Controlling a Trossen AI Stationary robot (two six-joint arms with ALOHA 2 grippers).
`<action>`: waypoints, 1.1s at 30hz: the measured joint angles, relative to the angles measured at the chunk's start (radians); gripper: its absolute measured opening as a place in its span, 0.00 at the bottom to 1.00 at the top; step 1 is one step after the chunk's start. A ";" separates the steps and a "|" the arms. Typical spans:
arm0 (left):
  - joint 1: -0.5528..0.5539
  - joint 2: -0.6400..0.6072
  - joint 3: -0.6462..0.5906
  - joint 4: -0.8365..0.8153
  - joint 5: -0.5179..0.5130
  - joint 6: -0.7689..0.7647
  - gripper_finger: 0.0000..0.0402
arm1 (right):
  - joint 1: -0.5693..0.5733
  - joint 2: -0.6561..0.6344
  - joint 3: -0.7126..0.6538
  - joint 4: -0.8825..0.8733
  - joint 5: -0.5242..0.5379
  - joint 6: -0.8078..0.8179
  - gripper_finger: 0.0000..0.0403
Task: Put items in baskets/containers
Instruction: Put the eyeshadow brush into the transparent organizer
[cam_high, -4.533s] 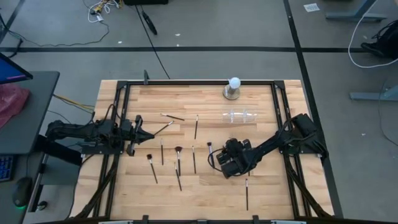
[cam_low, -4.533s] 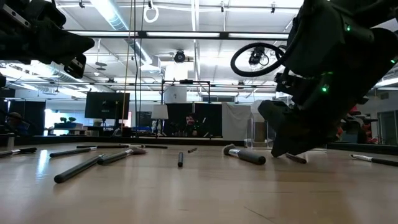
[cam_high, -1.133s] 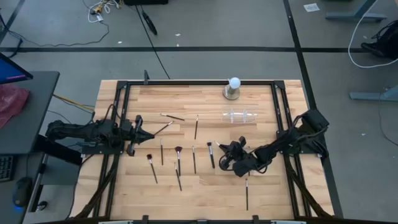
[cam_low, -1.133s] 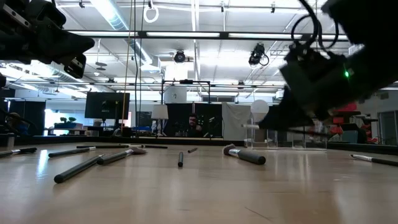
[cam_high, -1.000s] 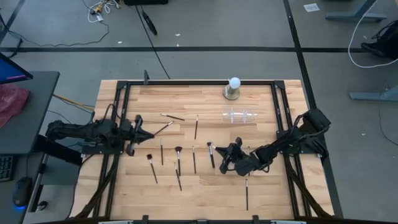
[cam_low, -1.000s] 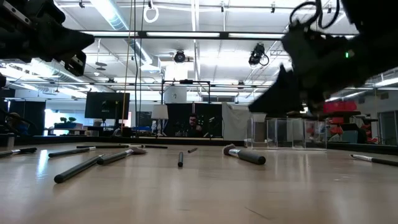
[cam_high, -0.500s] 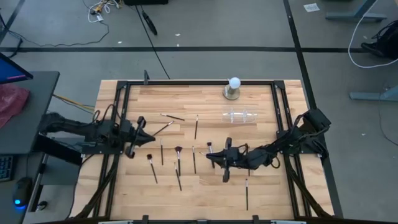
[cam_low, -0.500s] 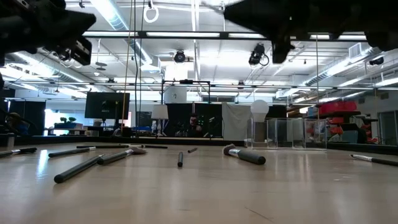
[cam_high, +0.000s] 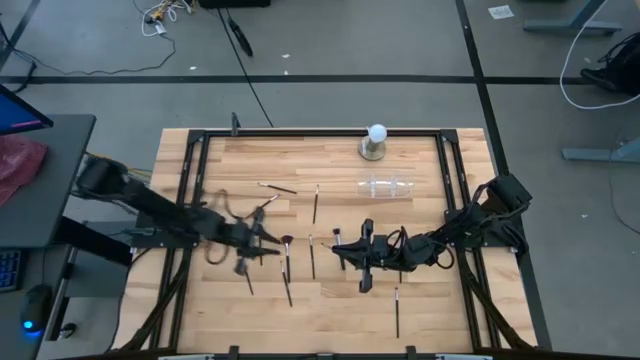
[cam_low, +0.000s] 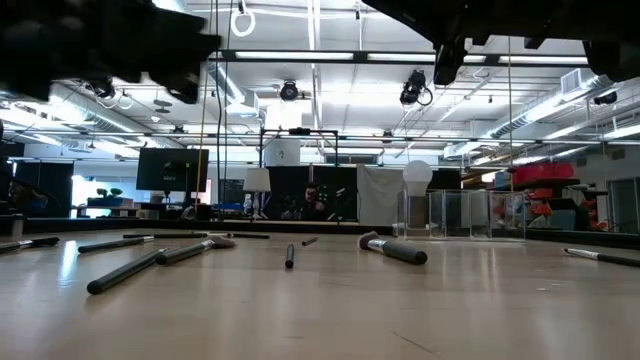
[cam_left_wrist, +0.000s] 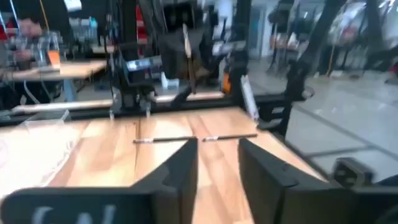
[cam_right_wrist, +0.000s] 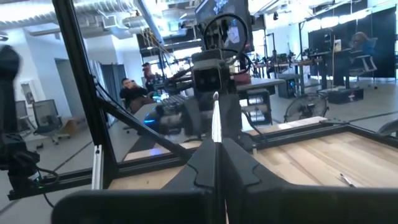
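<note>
The right gripper (cam_high: 347, 250) is clamped on a makeup brush (cam_right_wrist: 215, 118) — the clear tray (cam_high: 386, 187) lies farther back, slightly right; the left gripper (cam_high: 262, 237), fingers narrowly parted, is farther from the tray.

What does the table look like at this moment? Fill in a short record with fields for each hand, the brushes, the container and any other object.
left hand: out over the brushes on the table's left half, fingers parted, holding nothing
right hand: raised above mid-table, shut on a thin brush
loose brushes: scattered flat on the wood, mostly left of centre; one near the front right
clear tray: at the back right; no brush seen in it
other object: white ball on a grey base at the back edge
</note>
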 joint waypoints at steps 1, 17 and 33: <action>0.000 0.058 0.047 0.002 0.000 0.004 0.35 | 0.000 0.000 0.000 0.000 0.000 -0.002 0.02; 0.049 0.491 0.303 0.460 -0.094 0.021 0.52 | -0.001 0.000 0.000 0.000 -0.026 -0.004 0.02; 0.051 0.531 0.398 0.456 -0.043 -0.005 0.37 | 0.005 -0.001 0.000 0.007 -0.026 -0.020 0.02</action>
